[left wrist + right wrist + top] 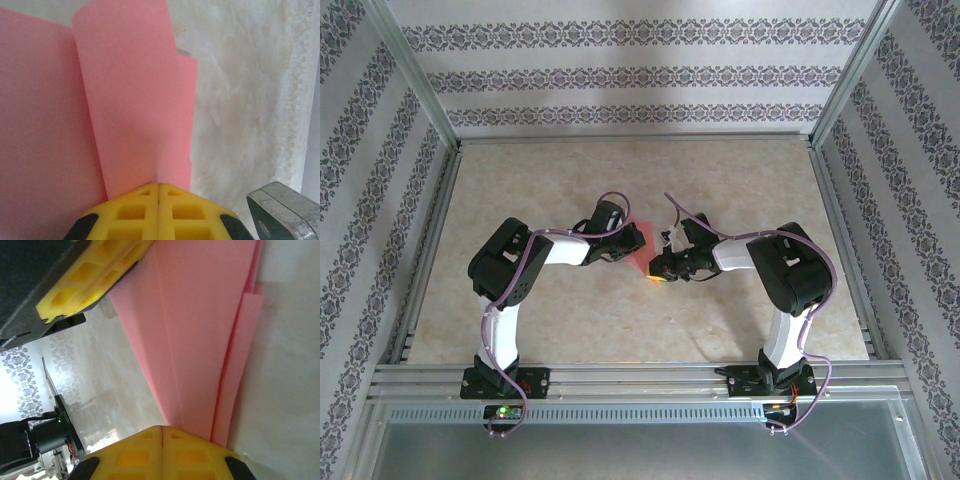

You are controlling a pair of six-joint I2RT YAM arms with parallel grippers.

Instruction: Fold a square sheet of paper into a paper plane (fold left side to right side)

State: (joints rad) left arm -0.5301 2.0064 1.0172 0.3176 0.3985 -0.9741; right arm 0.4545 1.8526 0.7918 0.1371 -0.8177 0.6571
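Observation:
The salmon-pink sheet of paper (pixel 639 243) lies folded into several layers at the table's middle, between the two grippers. My left gripper (pixel 623 240) is shut. In its wrist view a raised flap of the paper (pixel 140 100) runs straight into the seam of the closed yellow fingertips (pixel 158 186), over a flatter pink layer (pixel 35 125). My right gripper (pixel 658 270) is shut too; its tips (pixel 162 428) rest against the narrow end of the layered paper (pixel 200 340), which passes behind the right-hand finger. The left gripper's yellow finger (pixel 85 282) shows at the paper's far end.
The pale marbled tabletop (pixel 520 180) is ringed by aluminium rails (pixel 620 375) and patterned walls (pixel 620 75). A grey metal part of the left arm (pixel 282 210) sits beside the fingers. Open tabletop lies behind and to both sides of the arms.

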